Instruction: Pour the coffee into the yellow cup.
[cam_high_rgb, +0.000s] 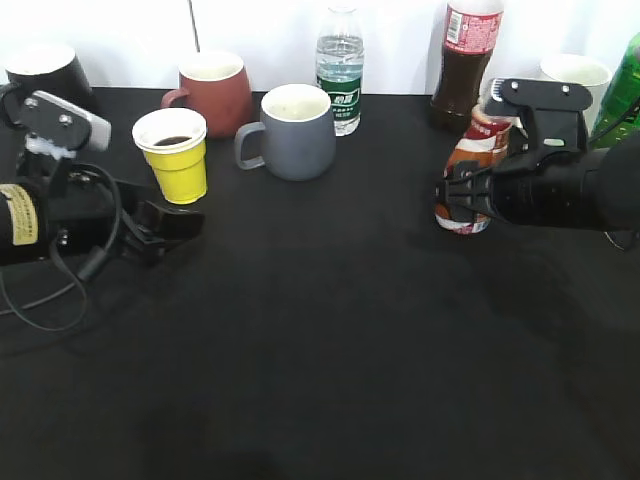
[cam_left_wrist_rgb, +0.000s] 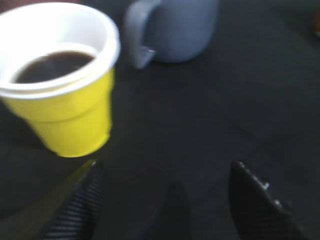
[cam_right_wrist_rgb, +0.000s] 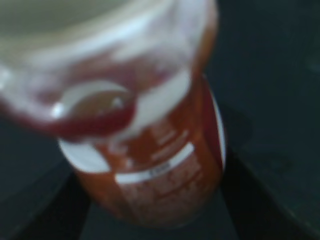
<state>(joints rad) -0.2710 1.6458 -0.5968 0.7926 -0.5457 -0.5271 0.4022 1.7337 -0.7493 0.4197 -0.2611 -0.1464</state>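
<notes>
The yellow cup (cam_high_rgb: 178, 160) stands upright at the left of the black table and holds dark liquid; it fills the upper left of the left wrist view (cam_left_wrist_rgb: 75, 115). My left gripper (cam_high_rgb: 170, 232) is open and empty, its fingers (cam_left_wrist_rgb: 167, 200) just in front of the cup, apart from it. The coffee bottle (cam_high_rgb: 472, 150) with the orange-red-white label stands upright on the table at the right. My right gripper (cam_high_rgb: 462, 200) is shut on its lower body; both fingers flank the label in the right wrist view (cam_right_wrist_rgb: 155, 210), where the bottle (cam_right_wrist_rgb: 165, 165) is blurred.
A grey mug (cam_high_rgb: 297, 135) stands right of the yellow cup, also in the left wrist view (cam_left_wrist_rgb: 175, 30). A red-brown mug (cam_high_rgb: 215, 92), a water bottle (cam_high_rgb: 340, 65), a cola bottle (cam_high_rgb: 465, 65), a white cup (cam_high_rgb: 575, 72), a green bottle (cam_high_rgb: 625, 90) and a black mug (cam_high_rgb: 45, 72) line the back.
</notes>
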